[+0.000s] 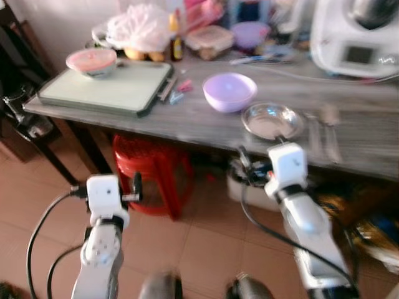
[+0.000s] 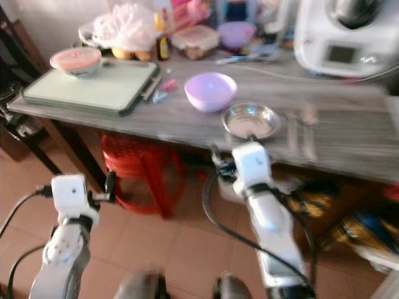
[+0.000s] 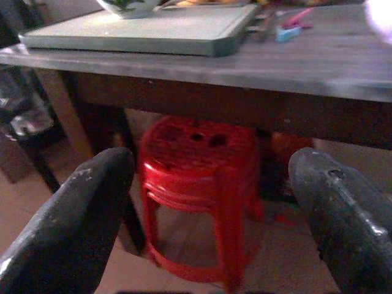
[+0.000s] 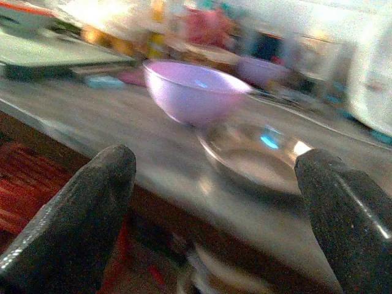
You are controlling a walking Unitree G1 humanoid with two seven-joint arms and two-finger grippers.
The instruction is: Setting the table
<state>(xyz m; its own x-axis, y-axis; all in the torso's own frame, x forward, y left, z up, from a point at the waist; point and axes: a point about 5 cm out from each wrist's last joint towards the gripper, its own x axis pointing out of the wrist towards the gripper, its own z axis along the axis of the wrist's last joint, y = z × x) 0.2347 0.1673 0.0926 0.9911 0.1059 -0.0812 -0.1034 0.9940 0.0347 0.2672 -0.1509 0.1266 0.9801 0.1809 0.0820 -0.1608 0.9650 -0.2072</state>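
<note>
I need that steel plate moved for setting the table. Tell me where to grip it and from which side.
Grip the near rim of the steel plate. It lies flat and shallow close to the table edge, so only its thin raised rim offers a hold. Come in with the open right pincer, which is now higher than the tabletop in front of it, one finger over the rim and one under, probably tilting it slightly.

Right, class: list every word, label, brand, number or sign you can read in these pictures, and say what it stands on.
No text can be read anywhere.
White kitchen appliance: its dark display panel shows nothing readable.
Small dark glass bottle with a yellow cap: label too blurred to read.
Packages at the back of the grey wooden table: too blurred to read.
</note>
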